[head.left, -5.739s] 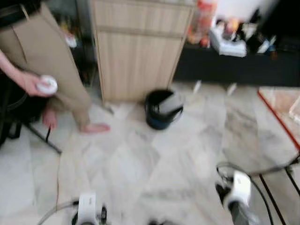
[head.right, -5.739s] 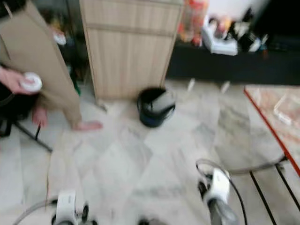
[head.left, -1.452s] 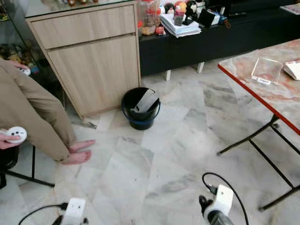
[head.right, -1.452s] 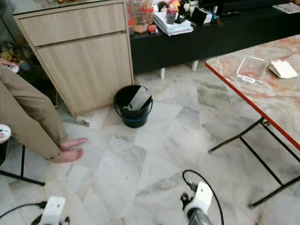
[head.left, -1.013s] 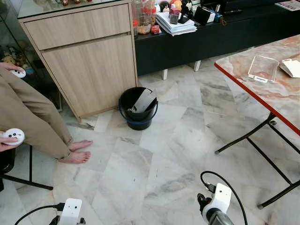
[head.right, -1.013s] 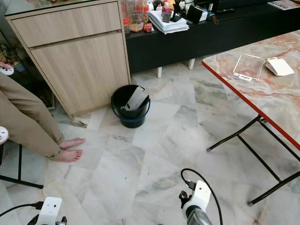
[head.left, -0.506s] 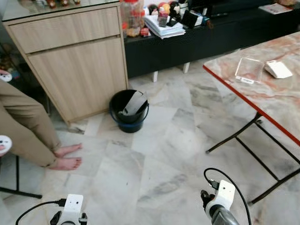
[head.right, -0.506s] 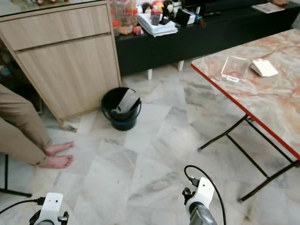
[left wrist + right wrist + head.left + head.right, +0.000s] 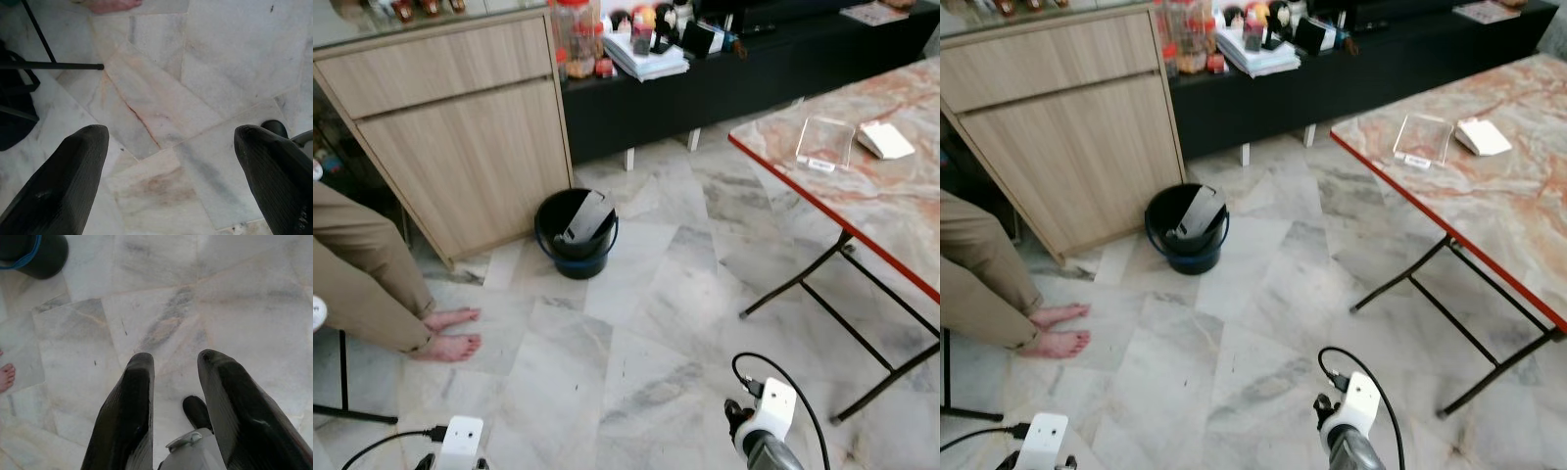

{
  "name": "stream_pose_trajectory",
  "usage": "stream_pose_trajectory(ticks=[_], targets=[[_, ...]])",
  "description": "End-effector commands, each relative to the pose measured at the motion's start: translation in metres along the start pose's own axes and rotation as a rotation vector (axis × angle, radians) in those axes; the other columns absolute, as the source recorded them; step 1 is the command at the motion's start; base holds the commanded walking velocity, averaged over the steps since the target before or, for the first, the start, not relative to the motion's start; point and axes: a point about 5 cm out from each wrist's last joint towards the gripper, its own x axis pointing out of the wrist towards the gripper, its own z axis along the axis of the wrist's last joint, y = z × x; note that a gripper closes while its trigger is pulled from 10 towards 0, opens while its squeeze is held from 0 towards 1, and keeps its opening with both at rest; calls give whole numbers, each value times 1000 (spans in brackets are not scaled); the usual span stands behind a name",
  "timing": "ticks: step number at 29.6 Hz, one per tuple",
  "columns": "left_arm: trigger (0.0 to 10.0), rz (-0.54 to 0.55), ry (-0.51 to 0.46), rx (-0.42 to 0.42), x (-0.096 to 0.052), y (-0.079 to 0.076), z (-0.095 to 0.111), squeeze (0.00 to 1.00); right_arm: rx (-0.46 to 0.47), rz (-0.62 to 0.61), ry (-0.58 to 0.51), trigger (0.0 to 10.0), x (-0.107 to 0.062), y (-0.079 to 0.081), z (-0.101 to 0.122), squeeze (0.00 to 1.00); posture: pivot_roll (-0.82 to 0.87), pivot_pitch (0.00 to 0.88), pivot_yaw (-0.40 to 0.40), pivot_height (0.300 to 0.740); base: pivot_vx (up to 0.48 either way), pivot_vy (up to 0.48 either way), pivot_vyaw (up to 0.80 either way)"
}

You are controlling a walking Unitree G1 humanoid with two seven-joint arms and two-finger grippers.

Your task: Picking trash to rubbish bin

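Both arms hung low over the marble floor. The left pincer was spread wide, the right pincer only narrowly parted, neither holding anything. Farther off, a person's bare feet rested on the tiles. Beyond them the black rubbish bin, with a flat grey piece inside, sat beside the wooden cabinet. The marble tabletop stood off right.

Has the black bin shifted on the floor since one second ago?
No. The black bin sits at the same corner of the wooden cabinet as before; its shift in the picture comes from the camera turning.
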Motion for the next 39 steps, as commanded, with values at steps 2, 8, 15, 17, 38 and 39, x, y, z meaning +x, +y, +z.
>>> stream_pose_trajectory(ticks=[2, 8, 15, 17, 38, 39], targets=[[10000, 8, 39, 25, -1, 4, -10, 0, 7, -11, 19, 10000, -2, -3, -7, 0, 109, 138, 26, 740, 0, 0, -763], [10000, -8, 37, 45, -2, 0, -10, 0, 0, -21, 25, 10000, -3, -9, -8, 0, 114, 111, 23, 740, 0, -82, -763], [10000, -11, 27, 51, -1, 0, -8, 0, -9, -11, 19, 10000, -2, -6, -4, 0, 116, 101, 17, 740, 0, -274, -763], [10000, -10, 25, 47, -1, 0, -8, 0, -12, -8, 18, 10000, -1, -5, -3, 0, 118, 100, 18, 740, 0, 0, -763], [10000, -8, 20, 44, -2, 1, -10, 0, -18, 11, 28, 10000, -1, 1, -8, 0, 126, 131, 24, 740, 0, 0, -763], [10000, -8, 21, 42, -2, 1, -10, 0, -19, 12, 27, 10000, -1, 1, -8, 0, 127, 136, 24, 740, 0, 0, -763]])
